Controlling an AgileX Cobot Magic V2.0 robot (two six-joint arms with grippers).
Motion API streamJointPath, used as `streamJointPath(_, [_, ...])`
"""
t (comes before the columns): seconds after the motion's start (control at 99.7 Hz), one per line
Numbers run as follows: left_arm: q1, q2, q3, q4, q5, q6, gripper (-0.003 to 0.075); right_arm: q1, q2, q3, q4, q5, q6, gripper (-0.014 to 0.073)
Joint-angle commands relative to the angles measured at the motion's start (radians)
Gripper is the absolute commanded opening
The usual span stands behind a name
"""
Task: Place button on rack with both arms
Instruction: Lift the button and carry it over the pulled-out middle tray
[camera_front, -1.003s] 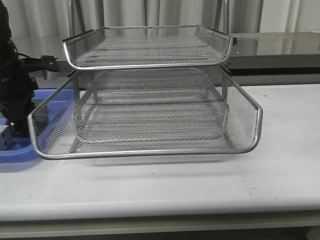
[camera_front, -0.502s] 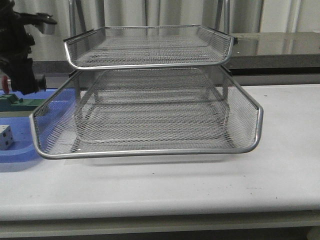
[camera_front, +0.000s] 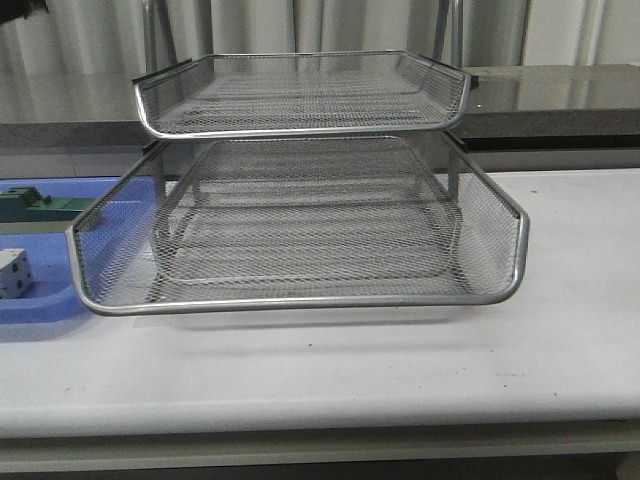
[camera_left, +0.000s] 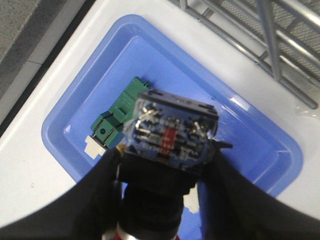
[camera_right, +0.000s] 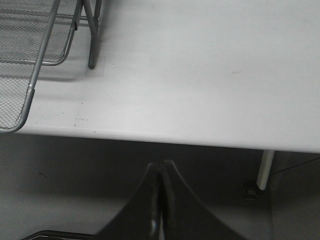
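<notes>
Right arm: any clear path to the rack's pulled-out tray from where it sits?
Probably yes. The right end effector, shut and empty, hangs off the table edge; only bare tabletop lies between it and the rack.

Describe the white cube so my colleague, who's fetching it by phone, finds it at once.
Start at the silver wire rack in the middle of the table. Left of it lies a flat blue tray. The white cube sits in that tray at the picture's left edge, nearer the camera than the green block; it alone is white with dark dots.
</notes>
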Motion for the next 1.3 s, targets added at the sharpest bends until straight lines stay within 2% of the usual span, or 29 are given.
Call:
streamJointPath(0.0, [-0.003, -0.124, 0.051, -0.059, 0.014, -0.014, -0.0020, -0.002, 0.001, -0.033, -0.017, -0.049, -0.003, -0.0071])
streamJointPath(0.13, [-0.048, -0.228, 0.173, -0.069, 0.014, -0.014, -0.0020, -0.002, 0.001, -0.033, -0.017, -0.049, -0.003, -0.0071])
streamJointPath(0.311, [-0.169, -0.301, 0.303, -0.148, 0.014, -0.014, -0.0020, -0.002, 0.001, -0.033, -0.017, -0.049, -0.003, -0.0071])
streamJointPath(0.542, [-0.361, -0.283, 0.349, -0.199, 0.014, -0.014, -0.0020, -0.002, 0.001, -0.033, -0.017, -0.049, -0.003, -0.0071])
streamJointPath(0.772, [-0.496, -0.193, 0.349, -0.199, -0.036, -0.014, -0.0020, -0.002, 0.001, -0.033, -0.017, -0.049, -0.003, -0.0071])
streamJointPath(1.033, [-0.541, -0.049, 0.349, -0.199, -0.149, -0.014, -0.0020, -0.002, 0.001, -0.033, -0.017, -0.049, -0.003, -0.0071])
streamJointPath(1.294, [-0.541, 0.017, 0.349, -0.199, -0.160, -0.014, -0.0020, -0.002, 0.001, -0.033, -0.017, -0.049, -0.003, -0.0071])
